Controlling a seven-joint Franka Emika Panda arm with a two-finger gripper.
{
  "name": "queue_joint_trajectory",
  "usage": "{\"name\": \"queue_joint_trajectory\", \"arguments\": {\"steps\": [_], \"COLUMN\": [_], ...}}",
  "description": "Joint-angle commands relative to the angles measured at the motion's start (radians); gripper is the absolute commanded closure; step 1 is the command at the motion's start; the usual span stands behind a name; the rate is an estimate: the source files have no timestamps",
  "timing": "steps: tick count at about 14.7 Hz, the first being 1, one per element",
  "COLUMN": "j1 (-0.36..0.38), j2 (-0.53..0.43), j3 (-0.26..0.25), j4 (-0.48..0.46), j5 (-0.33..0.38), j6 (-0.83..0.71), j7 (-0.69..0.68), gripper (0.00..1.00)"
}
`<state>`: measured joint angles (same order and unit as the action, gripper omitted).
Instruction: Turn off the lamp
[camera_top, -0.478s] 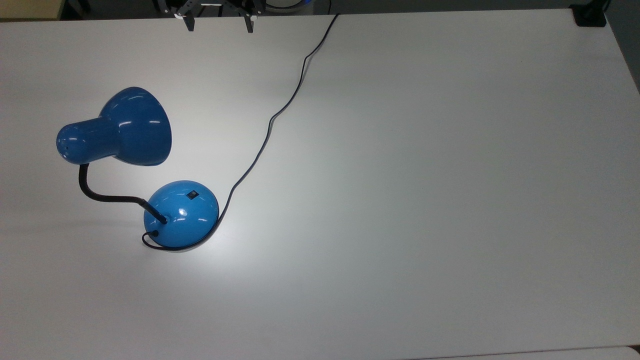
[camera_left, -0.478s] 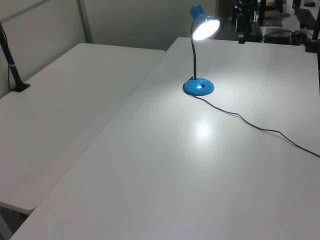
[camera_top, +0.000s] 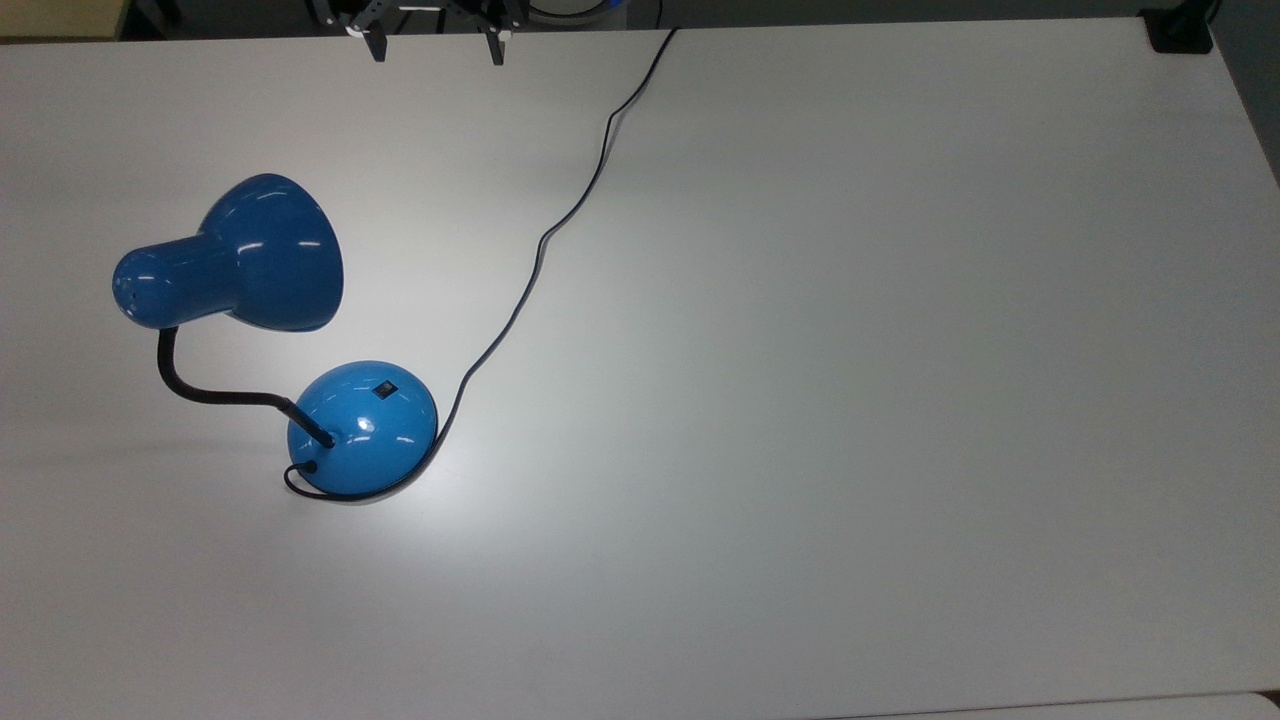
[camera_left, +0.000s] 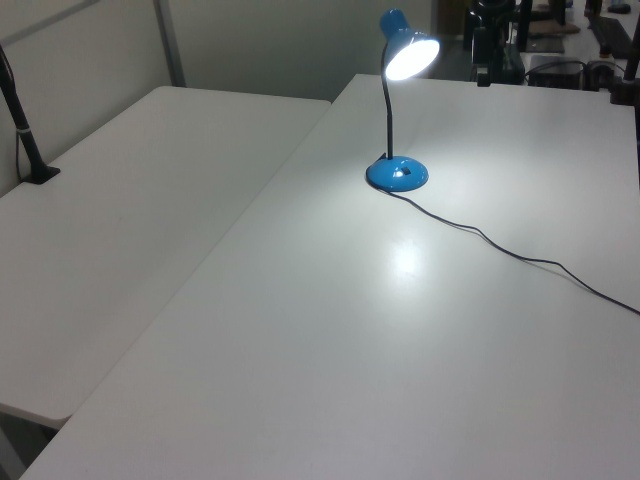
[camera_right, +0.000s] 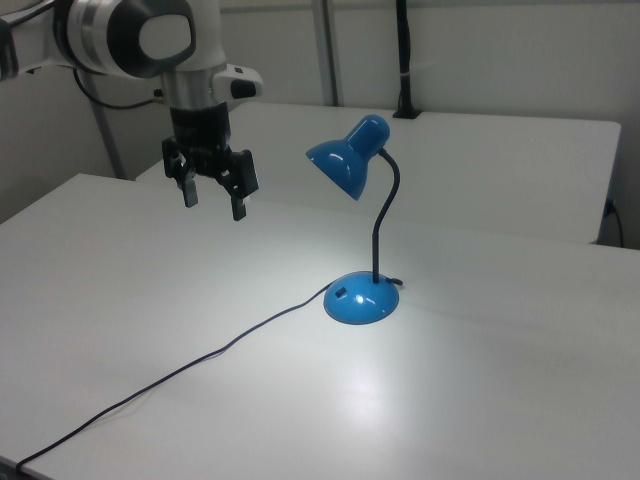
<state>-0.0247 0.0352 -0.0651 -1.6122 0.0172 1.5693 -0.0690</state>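
Lamp (camera_right: 358, 220) stands on the white table (camera_top: 850, 400), toward the top view's left, and it is lit: in the left view its shade (camera_left: 408, 52) glows and throws a bright patch on the tabletop. Its round blue base (camera_top: 362, 428) carries a small black switch (camera_top: 384, 390), and a black bendy neck (camera_top: 215, 385) curves up to the shade. A thin black cord (camera_top: 545, 240) loops around the base and trails away across the table to its far edge. Beyond that, the gripper (camera_right: 213, 203) hangs in the air, well apart from the lamp, fingers spread and holding nothing.
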Motion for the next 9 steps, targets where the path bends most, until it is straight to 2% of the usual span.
{"name": "queue_joint_trajectory", "arguments": {"steps": [1, 3, 4, 6, 7, 8, 9], "j1": [-0.001, -0.001, -0.001, -0.001, -0.001, -0.001, -0.001], "j2": [-0.006, -0.005, -0.005, -0.005, -0.005, -0.005, -0.005], "j3": [-0.001, -0.002, -0.005, -0.007, -0.009, -0.009, -0.009], "j4": [0.006, 0.006, 0.006, -0.002, -0.002, -0.002, -0.008], "j5": [0.007, 0.007, 0.009, 0.018, 0.021, 0.03, 0.041], "j6": [-0.005, -0.005, -0.003, 0.0, 0.0, 0.0, 0.0], "j7": [0.002, 0.002, 0.002, 0.0, 0.003, 0.018, 0.029], "gripper": [0.0, 0.04, 0.17, 0.72, 0.94, 1.0, 1.0]}}
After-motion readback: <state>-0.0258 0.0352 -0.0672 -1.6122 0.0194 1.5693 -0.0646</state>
